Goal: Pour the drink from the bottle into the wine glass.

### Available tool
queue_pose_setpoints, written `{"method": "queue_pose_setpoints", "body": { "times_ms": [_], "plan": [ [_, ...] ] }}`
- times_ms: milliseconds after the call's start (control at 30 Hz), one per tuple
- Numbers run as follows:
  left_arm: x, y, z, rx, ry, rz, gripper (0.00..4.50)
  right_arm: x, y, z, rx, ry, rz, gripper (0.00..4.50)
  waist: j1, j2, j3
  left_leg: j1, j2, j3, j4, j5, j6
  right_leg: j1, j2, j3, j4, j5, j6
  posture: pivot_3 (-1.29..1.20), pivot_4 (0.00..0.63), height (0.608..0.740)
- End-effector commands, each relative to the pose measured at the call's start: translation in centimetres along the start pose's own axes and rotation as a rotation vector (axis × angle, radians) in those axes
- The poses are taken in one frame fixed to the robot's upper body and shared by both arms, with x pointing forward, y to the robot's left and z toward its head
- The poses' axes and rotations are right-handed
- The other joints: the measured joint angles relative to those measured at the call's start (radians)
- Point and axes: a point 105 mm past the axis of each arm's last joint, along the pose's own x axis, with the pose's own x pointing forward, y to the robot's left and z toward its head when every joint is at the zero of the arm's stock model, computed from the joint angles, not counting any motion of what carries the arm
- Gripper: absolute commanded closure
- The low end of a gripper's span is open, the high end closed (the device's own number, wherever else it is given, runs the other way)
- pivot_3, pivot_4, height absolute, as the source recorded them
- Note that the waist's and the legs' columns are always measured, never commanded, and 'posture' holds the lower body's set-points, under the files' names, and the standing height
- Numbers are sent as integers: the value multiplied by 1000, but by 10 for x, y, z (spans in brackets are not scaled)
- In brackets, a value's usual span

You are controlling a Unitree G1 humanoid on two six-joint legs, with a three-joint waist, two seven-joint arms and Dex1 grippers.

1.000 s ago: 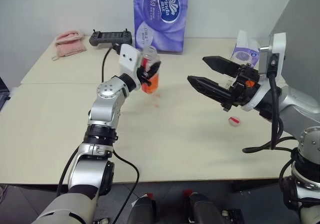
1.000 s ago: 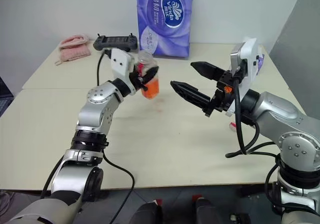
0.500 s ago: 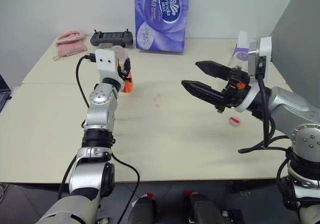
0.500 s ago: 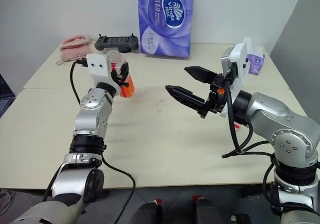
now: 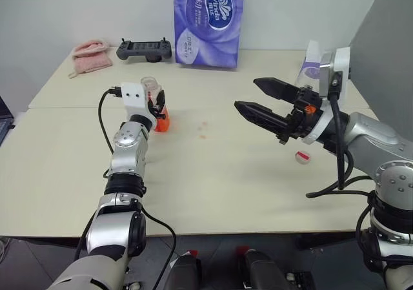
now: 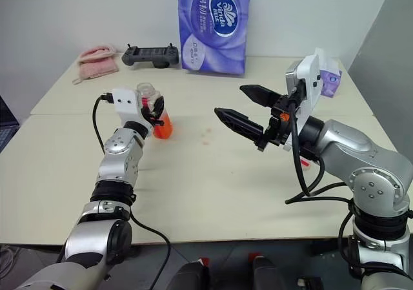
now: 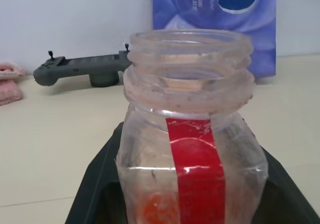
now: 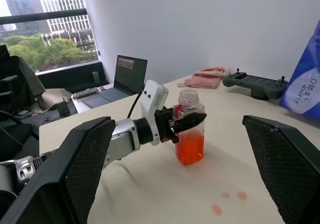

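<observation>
Upright, uncapped bottle pinched in left claw on worktop
right claw spread wide, empty, well apart from bottle, across the worktop

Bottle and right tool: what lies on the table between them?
In the left eye view, between the bottle and the right tool, the table holds just a few small orange-red drops.

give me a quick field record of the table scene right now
bottle: upright on table, uncapped, orange-red drink in lower part
left pincer: shut on bottle
right pincer: open, empty, above table
cap: on table beneath right arm
spill spots: on table near bottle
behind: tissue pack, controller, pink cloth
</observation>
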Motion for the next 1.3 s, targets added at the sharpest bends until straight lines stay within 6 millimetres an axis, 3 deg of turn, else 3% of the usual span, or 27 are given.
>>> {"method": "queue_pose_setpoints", "body": {
  "times_ms": [33, 67, 333, 367, 733, 967, 1167, 1300],
  "plan": [
    [4, 8, 16, 3, -58, 20, 2556, -1, 4, 6, -38, -26, 4, 17, 0, 0, 0, 0, 0, 0, 0, 0, 0, 0, 0, 0, 1, 0, 0, 0, 150, 740],
    [5, 8, 16, 1, -58, 21, 2556, -1, 4, 6, -37, -26, 4, 17, 0, 0, 0, 0, 0, 0, 0, 0, 0, 0, 0, 0, 1, 0, 0, 0, 150, 740],
    [4, 7, 9, 7, -43, 21, 165, 0, 5, 5, -36, -27, 1, 0, 0, 0, 0, 0, 0, 0, 0, 0, 0, 0, 0, 0, 1, 0, 0, 0, 150, 740],
    [3, 7, 9, 8, -42, 21, 36, 0, 5, 5, -38, -27, 0, 0, 0, 0, 0, 0, 0, 0, 0, 0, 0, 0, 0, 0, 1, 0, 0, 0, 150, 740],
    [-15, 0, -15, 14, 48, 19, 36, -2, 6, -1, -44, -13, -8, 0, 0, 0, 0, 0, 1, 0, 0, 0, 0, 0, 0, 0, 1, 0, 0, 0, 150, 740],
    [-56, -11, -41, -21, 168, 51, 36, -12, 6, -14, -34, 17, -48, 0, -1, 0, 0, 0, 1, 0, 0, 0, 0, 0, -1, 3, 1, 0, 0, 0, 150, 740],
    [-90, -25, -19, 133, 142, -80, 36, -29, -2, -37, -11, 56, -158, 0, -1, -1, -1, 0, 1, -1, 0, 0, 0, 0, -1, 3, 1, 0, 0, 0, 150, 740],
    [-113, -70, 12, 76, 61, -441, 36, -53, -50, -71, -147, 209, -446, 0, 3, -1, -1, 1, 1, -1, 0, 0, 0, 2, 0, 3, 1, 0, 0, 0, 150, 740]
  ]
}}
